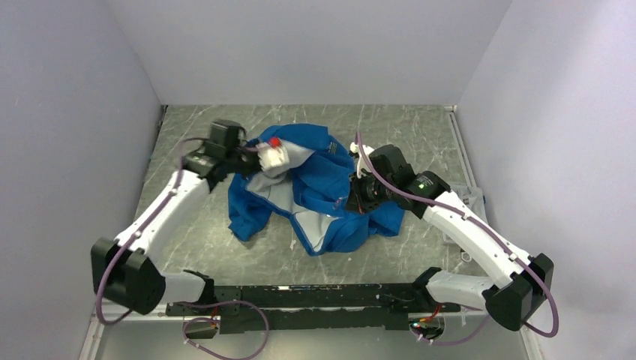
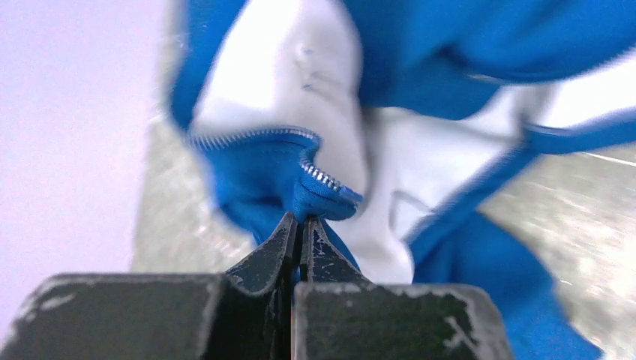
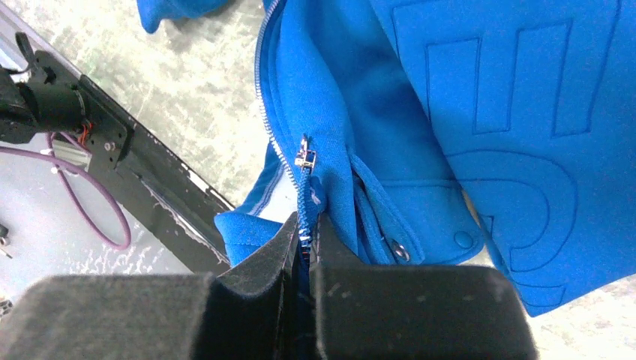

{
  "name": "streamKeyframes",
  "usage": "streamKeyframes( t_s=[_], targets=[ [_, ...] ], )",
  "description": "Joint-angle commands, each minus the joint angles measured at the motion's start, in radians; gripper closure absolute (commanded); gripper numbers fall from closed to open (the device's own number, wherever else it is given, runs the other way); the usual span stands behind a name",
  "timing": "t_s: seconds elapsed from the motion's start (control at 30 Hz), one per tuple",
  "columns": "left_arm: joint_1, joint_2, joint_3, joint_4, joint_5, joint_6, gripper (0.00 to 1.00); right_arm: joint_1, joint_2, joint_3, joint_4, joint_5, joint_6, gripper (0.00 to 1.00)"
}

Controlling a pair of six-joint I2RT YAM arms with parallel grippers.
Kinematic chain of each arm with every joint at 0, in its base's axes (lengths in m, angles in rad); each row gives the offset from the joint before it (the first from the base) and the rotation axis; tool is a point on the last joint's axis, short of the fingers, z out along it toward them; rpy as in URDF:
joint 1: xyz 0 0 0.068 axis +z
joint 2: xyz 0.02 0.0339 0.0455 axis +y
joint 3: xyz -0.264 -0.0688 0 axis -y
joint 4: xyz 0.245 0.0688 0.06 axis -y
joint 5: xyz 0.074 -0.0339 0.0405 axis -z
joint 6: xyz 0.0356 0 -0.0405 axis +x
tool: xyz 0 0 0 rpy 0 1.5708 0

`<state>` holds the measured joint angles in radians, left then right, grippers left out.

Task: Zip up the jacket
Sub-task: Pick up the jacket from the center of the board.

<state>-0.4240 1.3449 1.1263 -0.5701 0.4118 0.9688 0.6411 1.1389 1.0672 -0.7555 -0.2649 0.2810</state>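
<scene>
While the jacket [image 1: 322, 187] lies in a crumpled blue heap in the middle of the grey marbled table [image 1: 202, 247], both arms reach into it, one from each side. The left gripper [image 2: 300, 225] has its jaws pressed together on a fold of blue fabric at the heap's far left edge, right beside a run of silvery zipper teeth [image 2: 322, 178]. Pale lining [image 2: 300, 75] spreads out behind that fold, and from above I can see a white part with a red spot [image 1: 274, 154] on this gripper. The right gripper [image 3: 304, 225] is in at the heap's right side, its jaws pinching the zipper edge just below the small metal slider [image 3: 304, 157]. From there the toothed line curves away up the blue front. Close to the right of that grip sits a flap with a round snap [image 3: 398, 251], and beyond it large raised lettering [image 3: 510, 97] is pressed into the fabric. The front lies open, with lining showing through the middle.
</scene>
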Motion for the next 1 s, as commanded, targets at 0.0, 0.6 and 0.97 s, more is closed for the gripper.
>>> streamKeyframes(
  t_s=[0.0,0.6,0.97],
  targets=[
    [0.214,-0.075,0.092,0.146,-0.085,-0.196,1.0,-0.007,0.017,0.112,-0.024,0.058,-0.021,1.0],
    [-0.247,-0.327,0.115,0.191,0.11,0.13,1.0,0.052,0.198,0.501,-0.147,-0.124,-0.065,1.0],
    [-0.371,-0.375,-0.056,0.35,-0.079,0.005,1.0,0.069,0.091,0.38,-0.144,-0.278,-0.099,1.0]
  ],
)
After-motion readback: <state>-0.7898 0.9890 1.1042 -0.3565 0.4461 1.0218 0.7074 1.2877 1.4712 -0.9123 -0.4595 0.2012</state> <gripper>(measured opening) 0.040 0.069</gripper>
